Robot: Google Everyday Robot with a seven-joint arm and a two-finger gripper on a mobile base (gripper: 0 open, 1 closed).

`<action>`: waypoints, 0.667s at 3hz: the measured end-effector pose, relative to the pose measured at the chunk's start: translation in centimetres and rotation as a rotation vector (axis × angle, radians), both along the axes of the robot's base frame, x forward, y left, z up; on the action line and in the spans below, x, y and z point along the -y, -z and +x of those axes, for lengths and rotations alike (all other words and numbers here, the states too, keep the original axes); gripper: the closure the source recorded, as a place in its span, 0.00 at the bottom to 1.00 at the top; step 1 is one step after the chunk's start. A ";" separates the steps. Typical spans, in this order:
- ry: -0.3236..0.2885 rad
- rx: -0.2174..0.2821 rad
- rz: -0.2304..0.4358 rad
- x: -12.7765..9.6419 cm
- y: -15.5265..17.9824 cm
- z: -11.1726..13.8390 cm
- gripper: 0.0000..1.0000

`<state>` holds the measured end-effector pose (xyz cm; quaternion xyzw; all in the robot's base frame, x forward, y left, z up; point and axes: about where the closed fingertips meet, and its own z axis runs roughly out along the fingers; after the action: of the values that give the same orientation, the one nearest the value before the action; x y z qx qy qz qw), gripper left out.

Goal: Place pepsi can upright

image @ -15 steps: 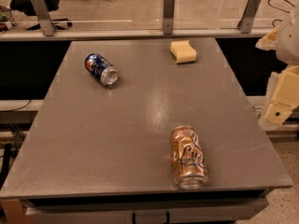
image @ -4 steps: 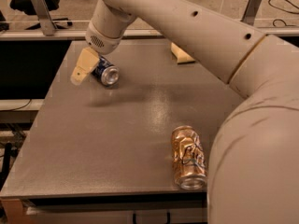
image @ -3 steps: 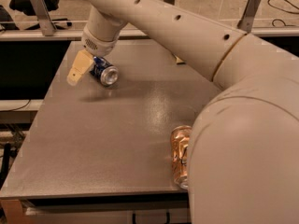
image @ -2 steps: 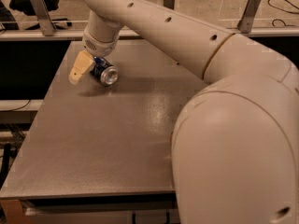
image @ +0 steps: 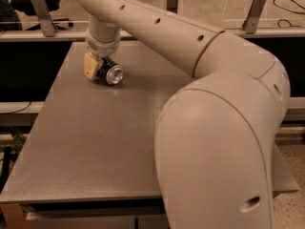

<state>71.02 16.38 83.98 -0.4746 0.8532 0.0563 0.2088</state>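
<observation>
The pepsi can [image: 111, 73] lies on its side at the far left of the grey table [image: 81, 147], with one silver end turned towards the camera. My gripper [image: 98, 69] is down at the can, reaching from above, with its tan part right against the can's left side. The can's dark blue body is mostly hidden behind the gripper. My arm sweeps from the lower right up over the table to the can.
My arm [image: 214, 128] blocks the right half of the table and whatever lies there. Metal posts [image: 42, 13] and a rail run along the table's far edge. The table's left edge is close to the can.
The gripper has come down and closed in on the can's left side. The arm has swung further across the view and now hides the right of the table. The can has moved slightly to the right.
</observation>
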 end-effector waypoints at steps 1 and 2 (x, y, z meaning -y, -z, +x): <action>0.014 0.010 -0.038 -0.1 0.0 0.7 0.62; 0.005 0.036 -0.020 0.3 -1.5 1.0 0.85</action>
<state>71.98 16.03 85.43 -0.4752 0.8512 0.0389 0.2195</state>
